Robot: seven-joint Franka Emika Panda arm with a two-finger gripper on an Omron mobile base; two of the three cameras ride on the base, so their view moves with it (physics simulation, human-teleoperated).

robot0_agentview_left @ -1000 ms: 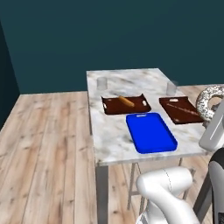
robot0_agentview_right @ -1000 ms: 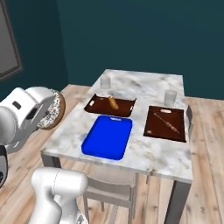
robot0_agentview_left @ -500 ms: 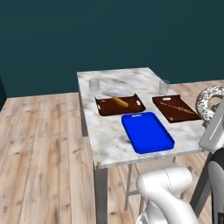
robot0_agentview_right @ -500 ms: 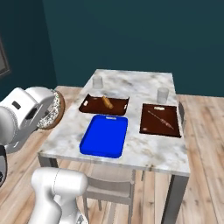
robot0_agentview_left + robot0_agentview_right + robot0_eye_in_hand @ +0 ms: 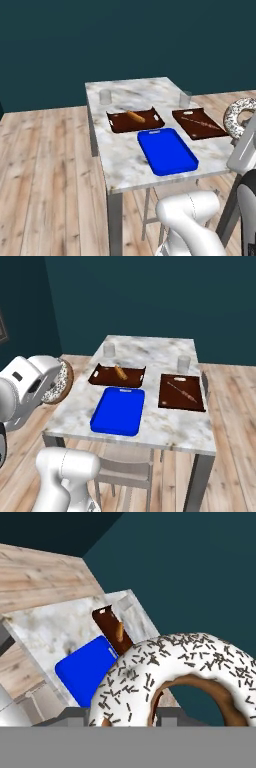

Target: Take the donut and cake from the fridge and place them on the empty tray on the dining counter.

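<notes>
Table further left, donut in claw

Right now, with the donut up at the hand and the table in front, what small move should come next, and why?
Probably carry the donut forward and over the blue tray. The gripper holds it beside the dining counter, not above it, and the tray lies bare at the near edge. Both brown trays behind it already hold something.
</notes>
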